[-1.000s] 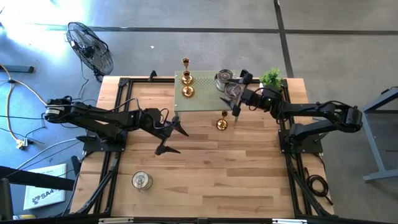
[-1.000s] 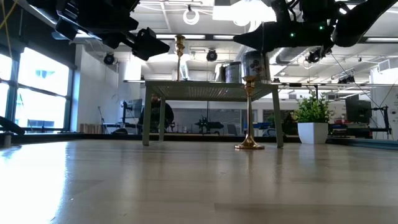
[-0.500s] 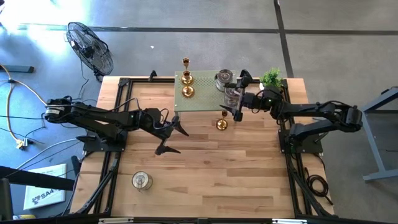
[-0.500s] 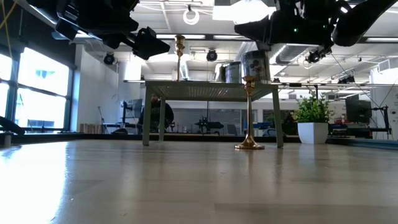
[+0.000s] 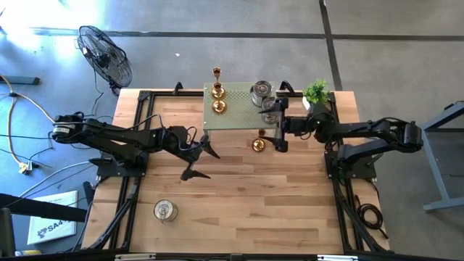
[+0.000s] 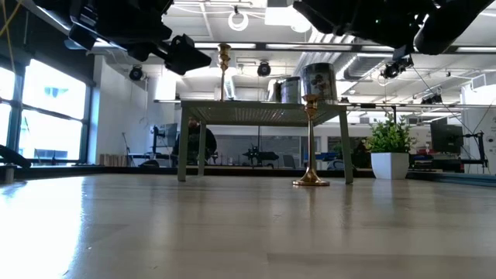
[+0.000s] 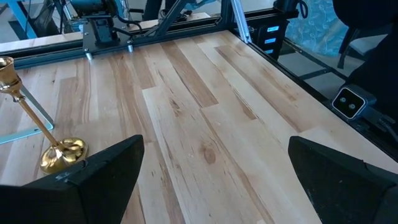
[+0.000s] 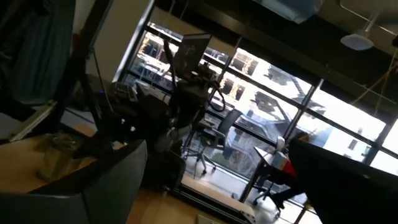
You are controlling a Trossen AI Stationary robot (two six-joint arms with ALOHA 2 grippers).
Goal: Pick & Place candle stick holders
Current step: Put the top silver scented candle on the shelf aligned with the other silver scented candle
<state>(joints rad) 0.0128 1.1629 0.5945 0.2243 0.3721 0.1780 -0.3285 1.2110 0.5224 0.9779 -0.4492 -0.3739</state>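
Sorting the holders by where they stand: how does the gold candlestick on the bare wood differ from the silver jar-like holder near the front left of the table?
The gold candlestick is a slim stem on a round base; the silver holder is squat and round. The candlestick stands just in front of the green raised platform, beside the right gripper; the silver holder stands alone, far from both grippers. Both rest upright on the wooden table, ungripped.

The high view looks straight down from well above on the whole table (image 5: pixel 239 188). The low view sits at tabletop height, facing level across the boards toward 12 o'clock. The left wrist view looks down close on the boards; it shares with both a gold holder (image 7: pixel 38 135) on the wood. The right wrist view tilts toward room windows (image 8: pixel 261 93).
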